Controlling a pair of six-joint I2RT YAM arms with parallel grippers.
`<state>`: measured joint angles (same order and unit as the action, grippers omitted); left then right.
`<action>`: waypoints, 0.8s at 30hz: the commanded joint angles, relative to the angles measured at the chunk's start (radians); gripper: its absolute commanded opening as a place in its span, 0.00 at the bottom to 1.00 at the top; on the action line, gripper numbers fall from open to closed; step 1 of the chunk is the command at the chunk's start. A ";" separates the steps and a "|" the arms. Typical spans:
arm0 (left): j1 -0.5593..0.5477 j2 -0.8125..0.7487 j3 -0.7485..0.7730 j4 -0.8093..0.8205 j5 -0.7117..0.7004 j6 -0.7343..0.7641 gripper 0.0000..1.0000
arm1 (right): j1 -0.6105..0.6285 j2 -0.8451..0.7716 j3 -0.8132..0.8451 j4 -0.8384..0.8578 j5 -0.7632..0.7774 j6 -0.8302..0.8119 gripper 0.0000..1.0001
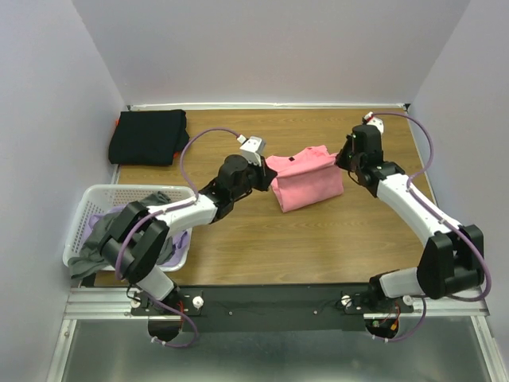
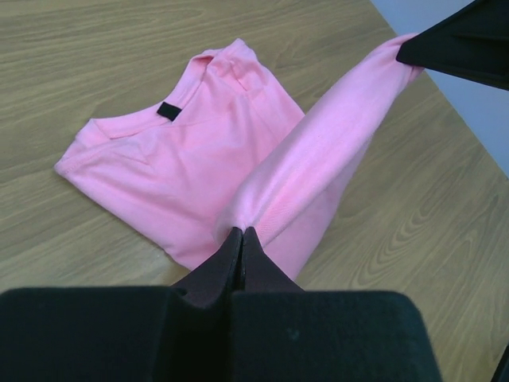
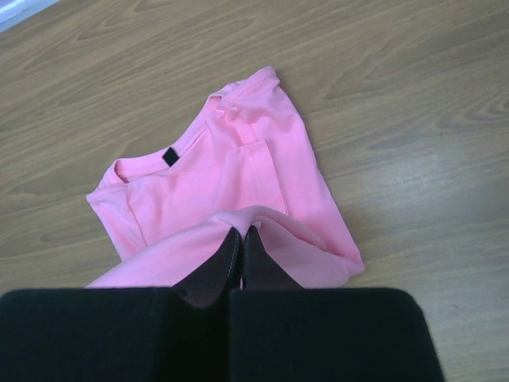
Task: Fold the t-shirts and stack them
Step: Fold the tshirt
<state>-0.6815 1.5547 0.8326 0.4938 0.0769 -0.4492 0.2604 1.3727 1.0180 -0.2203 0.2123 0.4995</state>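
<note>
The pink t-shirt (image 1: 308,185) lies partly folded on the table (image 1: 318,239) at the centre of the top view, flanked by the left end effector (image 1: 269,178) and the right end effector (image 1: 342,161). A black t-shirt (image 1: 149,137) is seen at upper left, and a grey t-shirt (image 1: 97,237) in the basket (image 1: 99,199) at lower left.

In the left wrist view, the left fingers are pressed together on a raised pink edge, which is stretched toward the upper right.

In the right wrist view, that edge is likewise pinched.

A fold is judged to be in hand. Next, the held edge must be carried across evenly and laid flat.
</note>
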 commanded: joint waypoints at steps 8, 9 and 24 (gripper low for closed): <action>0.096 0.168 0.108 0.037 0.086 0.032 0.00 | -0.004 0.216 0.148 0.085 0.058 -0.050 0.01; 0.108 0.180 0.124 0.037 0.090 0.033 0.00 | -0.004 0.253 0.160 0.087 0.056 -0.052 0.01; 0.224 0.413 0.344 -0.037 0.175 0.067 0.67 | -0.006 0.582 0.419 0.090 0.024 -0.093 0.60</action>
<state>-0.4755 1.9530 1.1412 0.4953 0.2386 -0.4084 0.2600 1.9072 1.3808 -0.1490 0.2226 0.4339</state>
